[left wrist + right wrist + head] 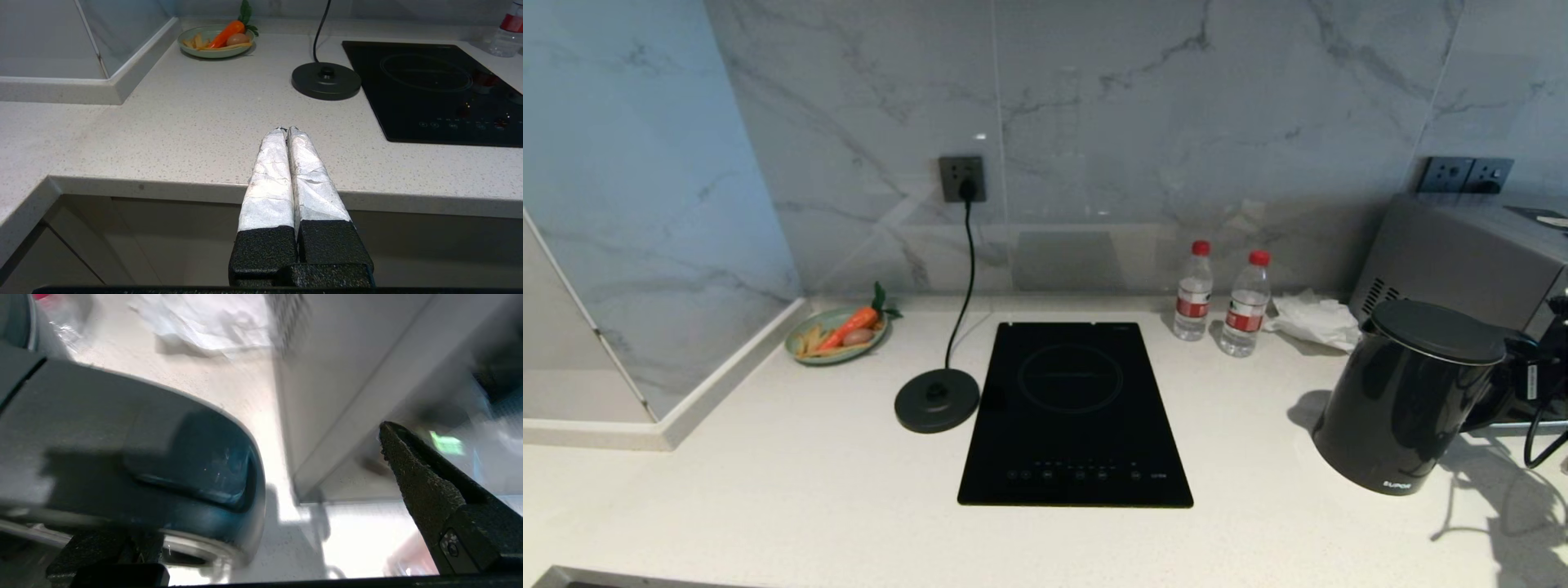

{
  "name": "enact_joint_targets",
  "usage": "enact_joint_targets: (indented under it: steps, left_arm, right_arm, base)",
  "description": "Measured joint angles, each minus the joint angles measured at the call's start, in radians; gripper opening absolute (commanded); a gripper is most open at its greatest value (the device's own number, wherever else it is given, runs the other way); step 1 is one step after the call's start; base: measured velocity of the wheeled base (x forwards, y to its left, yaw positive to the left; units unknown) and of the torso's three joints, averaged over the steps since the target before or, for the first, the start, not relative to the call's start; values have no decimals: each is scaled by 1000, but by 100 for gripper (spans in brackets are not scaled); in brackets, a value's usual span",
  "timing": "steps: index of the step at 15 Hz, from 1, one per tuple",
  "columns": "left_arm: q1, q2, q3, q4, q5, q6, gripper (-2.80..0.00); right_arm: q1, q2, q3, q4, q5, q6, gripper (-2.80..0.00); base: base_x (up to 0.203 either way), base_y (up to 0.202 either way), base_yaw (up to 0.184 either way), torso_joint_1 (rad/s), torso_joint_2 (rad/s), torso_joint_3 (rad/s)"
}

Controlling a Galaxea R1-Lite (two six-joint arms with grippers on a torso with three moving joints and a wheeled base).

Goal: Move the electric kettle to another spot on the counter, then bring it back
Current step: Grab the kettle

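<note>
The glossy black electric kettle (1401, 400) stands on the right part of the white speckled counter (768, 490), well away from its round base disc (937, 399). Its loop handle points right, toward my right gripper (1523, 371) at the frame's edge. In the right wrist view that gripper (269, 465) is open. The kettle handle (135, 449) lies close over one finger, and a wide gap separates it from the other finger (412, 473). My left gripper (287, 130) is shut and empty, held level in front of the counter's rounded front edge.
A black cooktop (1074, 412) lies in the middle. The base disc's cord runs up to a wall socket (962, 178). Two water bottles (1192, 290) and crumpled white paper (1311, 318) sit behind the kettle, by a grey appliance (1462, 253). A green plate (809, 354) with a carrot is far left.
</note>
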Motion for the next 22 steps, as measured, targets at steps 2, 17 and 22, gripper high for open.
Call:
enact_joint_targets:
  steps: [2,17,22]
  left_arm:
    - [1,0,0,0,0,1,-280]
    - [0,0,0,0,0,1,-280]
    - [0,0,0,0,0,0,-280]
  right_arm:
    - [15,-3,29,-25,4,2,0]
    - [54,7,-6,-50,-36,8,0]
    - [71,12,-2,-50,-37,7,-280]
  base:
    - [0,0,0,0,0,0]
    - [0,0,0,0,0,0]
    - [0,0,0,0,0,0]
